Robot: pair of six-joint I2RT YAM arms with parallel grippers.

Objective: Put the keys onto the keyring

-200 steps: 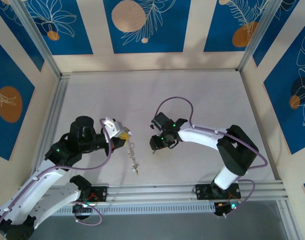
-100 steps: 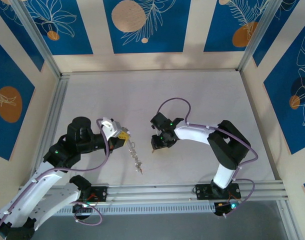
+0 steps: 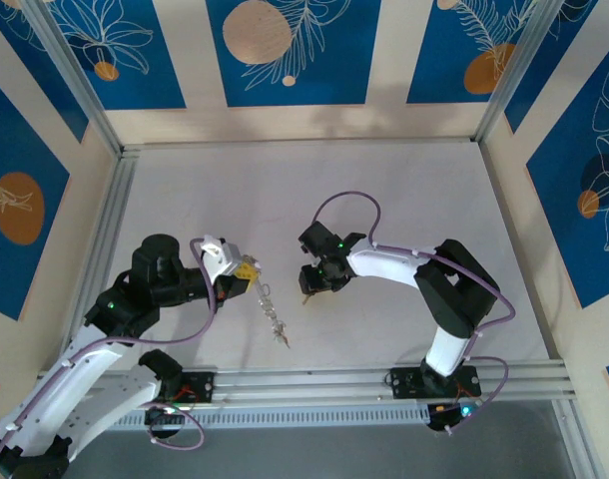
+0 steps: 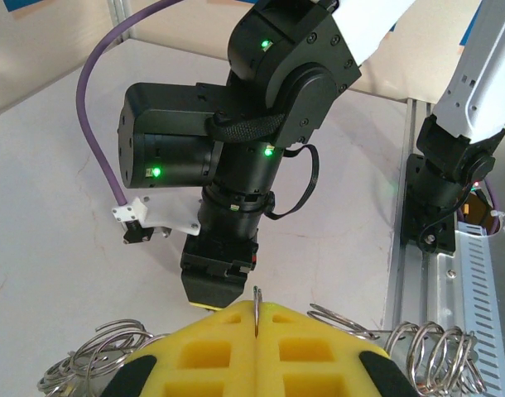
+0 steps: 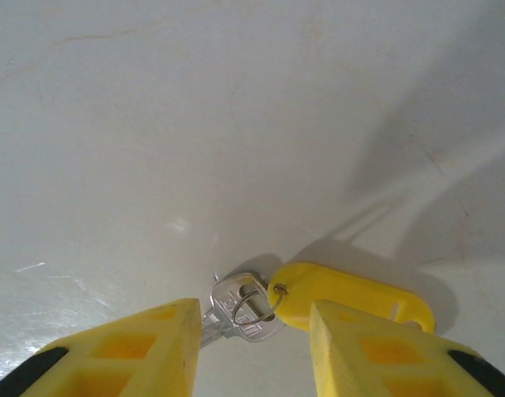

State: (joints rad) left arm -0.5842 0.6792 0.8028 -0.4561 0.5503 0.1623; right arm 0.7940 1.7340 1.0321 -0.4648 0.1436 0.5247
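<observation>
Over the table [image 3: 404,200], seen from above, the left gripper [image 3: 247,269] sits left of centre with its yellow fingers pressed together, and a string of small rings [image 3: 270,311] trails from them toward the near edge. The right gripper [image 3: 312,293] points down at the table just across from it.

From the left wrist, the yellow fingers [image 4: 211,351] are shut on a thin upright wire of the keyring [image 4: 257,299], with coils of small rings [image 4: 99,356] on either side. The right gripper [image 4: 219,285] hangs just beyond.

From the right wrist, the right gripper [image 5: 252,313] has its jaws apart, straddling a key [image 5: 236,318] that lies flat on the table [image 5: 194,124]. Its yellow tag [image 5: 352,294] lies to the right.
</observation>
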